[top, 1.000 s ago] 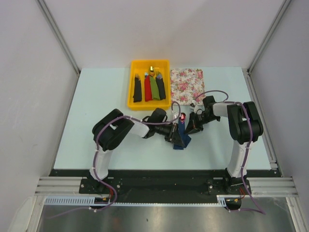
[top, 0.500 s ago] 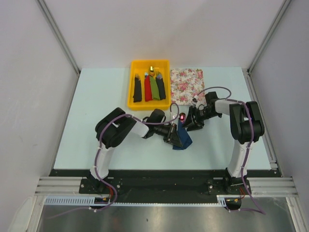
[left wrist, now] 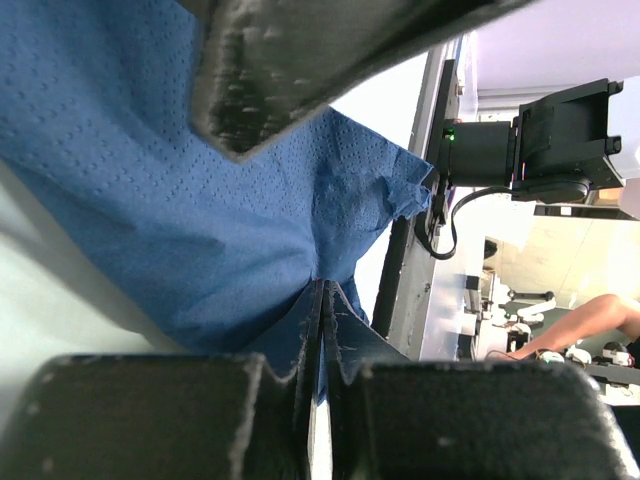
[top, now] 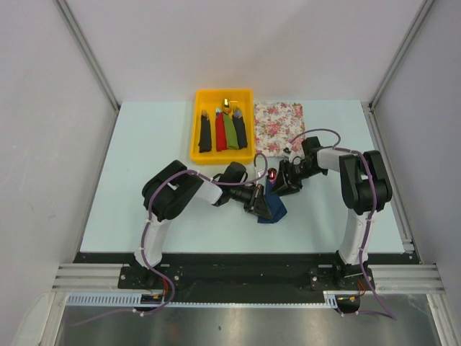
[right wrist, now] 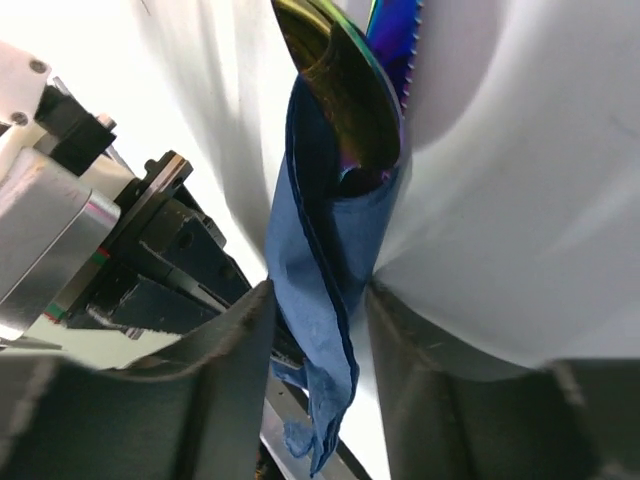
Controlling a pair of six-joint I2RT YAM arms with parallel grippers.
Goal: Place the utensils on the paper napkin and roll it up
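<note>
The paper napkin (top: 272,207) is pinched at one edge by the closed left hand (left wrist: 320,305), while the right hand (right wrist: 320,310) closes in on its fold around the utensils (right wrist: 350,90), near the middle of the bench (top: 144,158). The rolling step seems to be in hand. The next move probably calls for winding the loose paper tight without letting the utensils slip out.

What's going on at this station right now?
Both arms are working the dark navy-blue paper napkin at the table's centre. The left gripper is pinched shut on a fold of it. The right gripper is closing on the part wrapped around the two iridescent metal utensils, whose spoon bowl and serrated blade poke out of one end. The roll looks loose and only partly done.
</note>
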